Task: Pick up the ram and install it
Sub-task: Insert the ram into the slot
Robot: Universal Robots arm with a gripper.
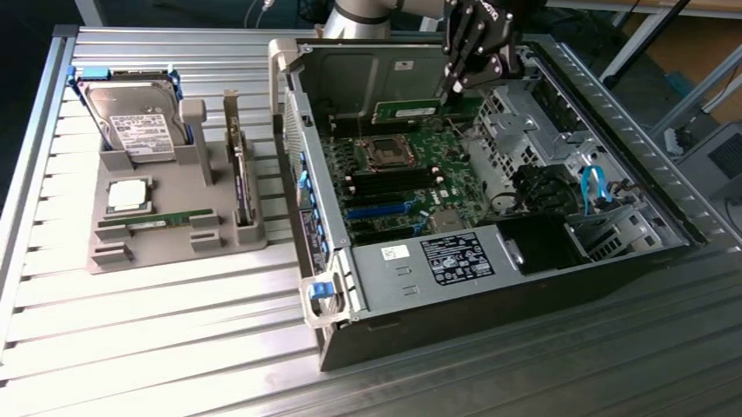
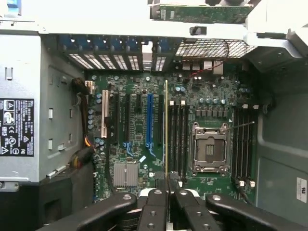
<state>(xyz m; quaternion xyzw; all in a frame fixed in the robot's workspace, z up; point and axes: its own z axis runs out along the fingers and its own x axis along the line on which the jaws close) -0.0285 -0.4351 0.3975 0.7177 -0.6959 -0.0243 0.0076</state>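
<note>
Ok, claw (image 2: 168,183) pinches ram (image 2: 166,130); best squared over DIMM slot (image 2: 178,139) beside CPU socket (image 2: 209,147), then pressed level.

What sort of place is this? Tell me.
Probably a robot PC-assembly test bench: open computer case on a slatted metal table, parts fixture with a hard drive, fingers holding the ram.
</note>
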